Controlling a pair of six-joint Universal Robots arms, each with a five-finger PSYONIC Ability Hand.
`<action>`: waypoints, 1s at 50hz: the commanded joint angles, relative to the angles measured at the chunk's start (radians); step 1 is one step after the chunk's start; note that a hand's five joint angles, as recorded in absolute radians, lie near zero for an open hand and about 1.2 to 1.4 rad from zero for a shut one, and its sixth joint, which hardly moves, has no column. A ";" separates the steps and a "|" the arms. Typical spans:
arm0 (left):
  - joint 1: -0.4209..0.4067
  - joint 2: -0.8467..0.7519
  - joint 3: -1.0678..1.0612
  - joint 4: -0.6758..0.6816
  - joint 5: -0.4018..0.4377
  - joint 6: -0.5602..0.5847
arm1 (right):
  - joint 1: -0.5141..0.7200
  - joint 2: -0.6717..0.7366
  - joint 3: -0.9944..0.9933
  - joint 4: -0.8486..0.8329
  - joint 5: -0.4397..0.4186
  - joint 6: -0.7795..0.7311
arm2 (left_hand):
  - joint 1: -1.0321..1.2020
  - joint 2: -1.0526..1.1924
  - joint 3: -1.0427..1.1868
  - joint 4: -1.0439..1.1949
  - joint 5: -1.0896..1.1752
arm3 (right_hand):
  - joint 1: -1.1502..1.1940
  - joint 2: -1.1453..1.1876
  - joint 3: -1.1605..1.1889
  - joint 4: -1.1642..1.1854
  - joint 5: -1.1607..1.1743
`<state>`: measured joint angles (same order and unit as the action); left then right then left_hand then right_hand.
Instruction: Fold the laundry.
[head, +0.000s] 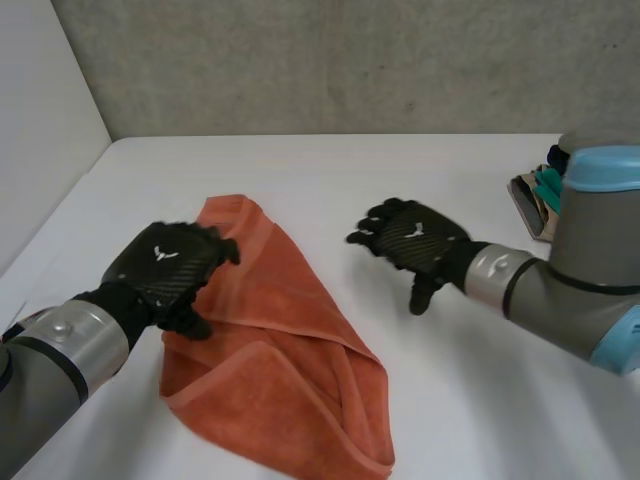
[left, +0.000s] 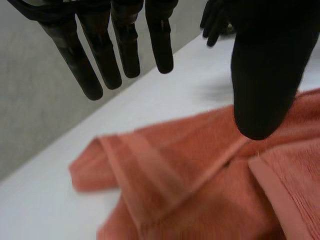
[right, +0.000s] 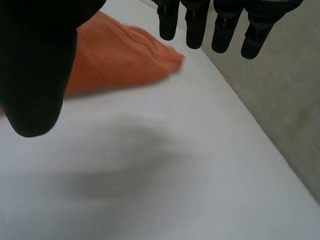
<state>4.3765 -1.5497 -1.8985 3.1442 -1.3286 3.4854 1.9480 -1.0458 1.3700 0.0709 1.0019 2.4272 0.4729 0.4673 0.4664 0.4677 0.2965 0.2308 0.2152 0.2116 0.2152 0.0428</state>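
An orange towel (head: 290, 350) lies folded over on the white table (head: 420, 400), left of the middle, with one flap laid diagonally across it. My left hand (head: 165, 262) hovers over the towel's left edge. In the left wrist view its fingers (left: 100, 55) are straight and apart from the thumb, just above the towel (left: 200, 190), holding nothing. My right hand (head: 415, 238) hangs over bare table to the right of the towel, fingers spread and empty. From the right wrist, that hand's fingers (right: 195, 25) point toward the towel's far corner (right: 115, 60).
A small stack of folded items (head: 535, 195) sits at the table's right edge behind my right arm. A grey wall closes off the back and a white panel the left side. Bare table stretches to the right of the towel.
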 joint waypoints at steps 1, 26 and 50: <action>-0.021 -0.013 -0.076 -0.036 -0.119 -0.060 | 0.109 0.036 -0.055 -0.014 -0.042 -0.059 | 0.113 0.119 0.120 0.119 0.115 | -0.056 -0.041 -0.037 -0.041 -0.043; -0.255 -0.260 -0.119 0.168 -0.179 -0.023 | 0.187 0.297 -0.244 0.046 -0.094 -0.280 | 0.798 0.804 0.805 0.804 0.800 | 0.434 0.450 0.454 0.450 0.448; -0.153 0.013 -0.068 0.249 -0.299 0.043 | 0.019 -0.117 -0.045 0.006 0.245 -0.027 | 0.923 0.929 0.930 0.929 0.925 | 1.165 1.181 1.185 1.181 1.179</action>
<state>4.1987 -1.5507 -1.9479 3.4001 -1.6654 3.5303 2.0534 -1.0070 1.1919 0.0639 1.2272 2.3481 1.1675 1.1929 1.1887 1.1971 0.9842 1.1115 1.1770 1.1854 1.1959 0.9849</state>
